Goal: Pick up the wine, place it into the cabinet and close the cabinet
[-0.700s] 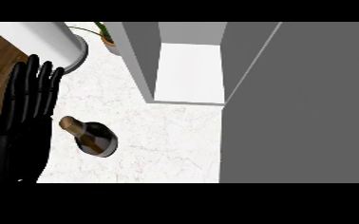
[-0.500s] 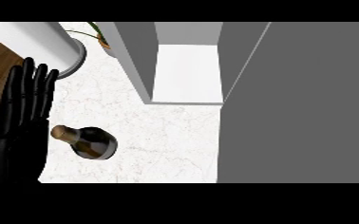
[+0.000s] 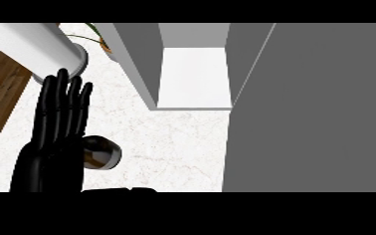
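Head view showed me the wine (image 3: 103,152) standing upright on the pale desk (image 3: 176,144), well short of the cabinet (image 3: 192,77), whose door (image 3: 308,109) stood open and whose white shelf was bare. The left hand (image 3: 55,129) hovered over the bottle with its fingers straight and slightly spread, covering the neck end, so only the dark rounded base showed beside the palm; nothing was gripped. A sliver of something black showed at the bottom edge below the bottle; I could not tell whether it was the right hand, nor how its fingers stood. I judged the bottle to be glass: rigid, fairly heavy, smooth enough to slip and, standing upright, able to tip over. I would have taken it round the broad body near the middle, fingers and thumb wrapped on opposite sides, rather than by the narrow neck. A white cylinder and a potted plant stood beyond the hand, left of the cabinet.
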